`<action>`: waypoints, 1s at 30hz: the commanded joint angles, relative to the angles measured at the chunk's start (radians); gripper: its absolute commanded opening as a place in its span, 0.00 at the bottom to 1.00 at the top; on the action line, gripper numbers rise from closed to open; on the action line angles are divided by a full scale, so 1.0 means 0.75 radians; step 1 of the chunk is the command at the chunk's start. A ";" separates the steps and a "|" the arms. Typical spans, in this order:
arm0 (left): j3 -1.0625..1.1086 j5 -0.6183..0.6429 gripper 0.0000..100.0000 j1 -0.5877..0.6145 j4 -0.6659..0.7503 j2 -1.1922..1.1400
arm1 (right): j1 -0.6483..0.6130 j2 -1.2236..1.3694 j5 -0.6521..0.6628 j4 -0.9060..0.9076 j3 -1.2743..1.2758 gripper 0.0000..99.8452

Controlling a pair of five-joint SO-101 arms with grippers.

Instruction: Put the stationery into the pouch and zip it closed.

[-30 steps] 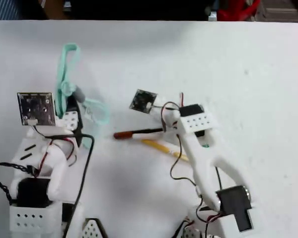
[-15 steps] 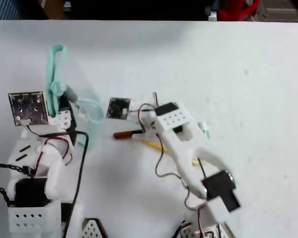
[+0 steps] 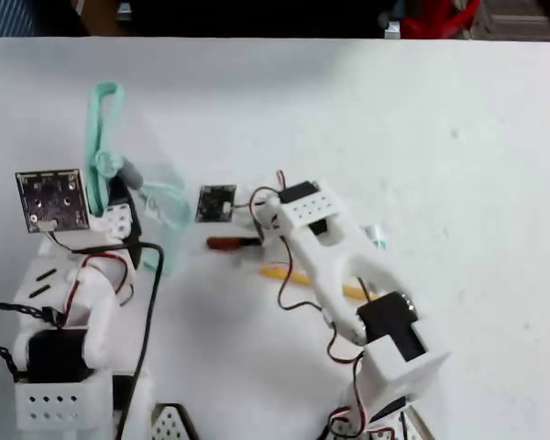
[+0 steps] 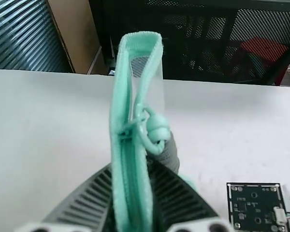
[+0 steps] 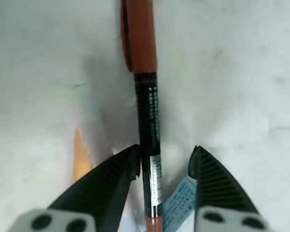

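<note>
Nearest the arm bases, a yellow pencil (image 3: 284, 273) lies slantwise on the white worktop (image 3: 458, 137), partly under the right arm. Just beyond it lies a pen (image 3: 227, 243) with a red-brown cap and a black barrel. The right hand (image 5: 165, 152) is low over the pen with its fingers spread to either side of the barrel. One finger (image 5: 121, 169) is right against the barrel and the other stands clear of it. On the far side of that arm sits a small white-and-green piece (image 3: 374, 236). Off to the left and farther out, the left hand (image 4: 130, 166) is pressed together on the mint-green pouch (image 4: 123, 106). It pinches the pouch by its zipper edge, so the pouch stands on edge and stretches away from the arm, with its zipper pull (image 4: 154, 128) just past the fingertips.
</note>
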State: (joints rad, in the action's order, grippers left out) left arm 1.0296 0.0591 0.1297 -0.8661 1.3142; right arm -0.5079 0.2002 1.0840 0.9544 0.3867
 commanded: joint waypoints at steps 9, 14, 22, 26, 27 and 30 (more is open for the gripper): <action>0.004 0.012 0.02 -0.011 -0.006 -0.019 | -0.087 -0.028 -0.033 -0.052 -0.043 0.02; 0.006 0.012 0.02 -0.011 -0.008 -0.019 | -0.046 -0.247 -0.147 -0.044 -0.039 0.02; -0.010 0.014 0.02 -0.105 0.004 -0.019 | 0.175 -0.719 -0.229 0.066 -0.041 0.02; -0.049 0.006 0.02 -0.308 0.029 -0.028 | 0.375 -0.948 -0.436 0.062 -0.043 0.02; -0.051 0.006 0.02 -0.349 0.051 -0.030 | 0.420 -0.995 -0.479 0.064 -0.043 0.02; -0.049 0.006 0.02 -0.451 0.121 -0.032 | 0.541 -1.118 -0.610 0.066 -0.043 0.02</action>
State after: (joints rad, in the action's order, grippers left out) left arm 1.0265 0.0545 -0.1020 -0.8431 1.3096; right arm -0.1780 -0.5317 0.7127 0.9973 0.3882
